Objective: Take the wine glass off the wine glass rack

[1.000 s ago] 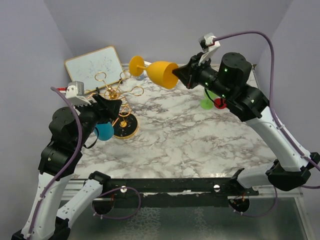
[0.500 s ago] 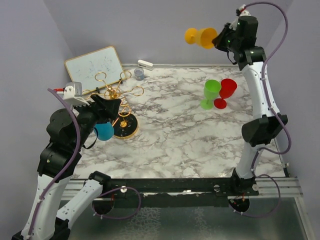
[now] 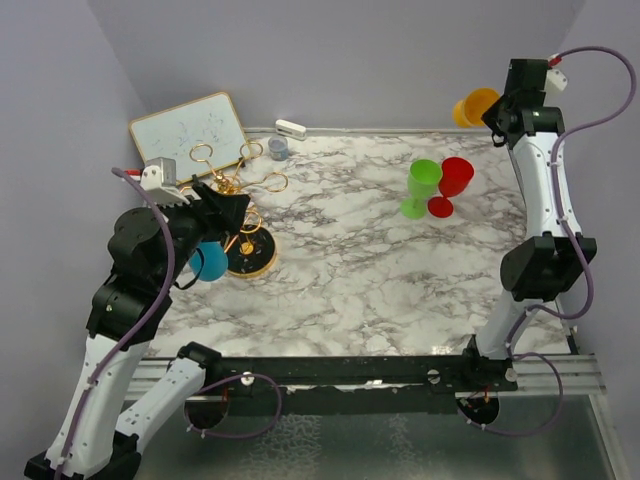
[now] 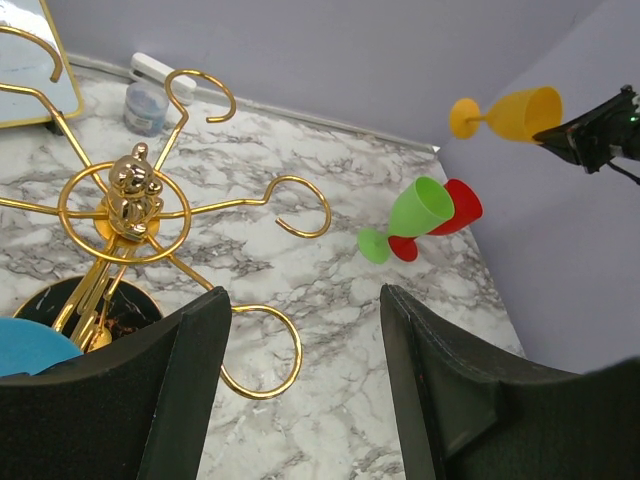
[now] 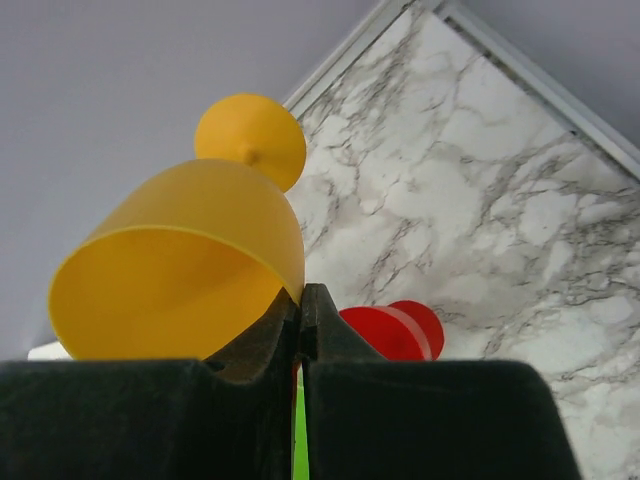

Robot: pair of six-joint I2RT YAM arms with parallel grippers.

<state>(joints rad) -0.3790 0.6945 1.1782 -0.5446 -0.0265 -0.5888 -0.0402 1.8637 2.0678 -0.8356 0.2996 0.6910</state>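
The left gripper (image 3: 228,212) is hovering nearest the arm bases, over the wine glass rack (image 3: 236,186). Its 2 fingers (image 4: 130,400) are spreading wide with nothing between them. Beneath it, the rack's curly gold arms are fanning out from the central stem, and its round dark base (image 3: 252,257) is sitting on the marble table (image 3: 340,270). A blue wine glass (image 3: 210,262) is showing just beside that base, partly hidden by the arm; whether it is hanging from the rack cannot be told.

Farther back and to the right, a green wine glass (image 3: 423,186) and a red wine glass (image 3: 456,178) are standing together, touching.

At the far right corner, the right gripper (image 3: 495,108) is holding the yellow wine glass (image 3: 471,107) high in the air, well apart from the rack. In the right wrist view its fingers are pinching tight on the bowl's rim, foot pointing away.

A white board (image 3: 188,130) is leaning at the far left.
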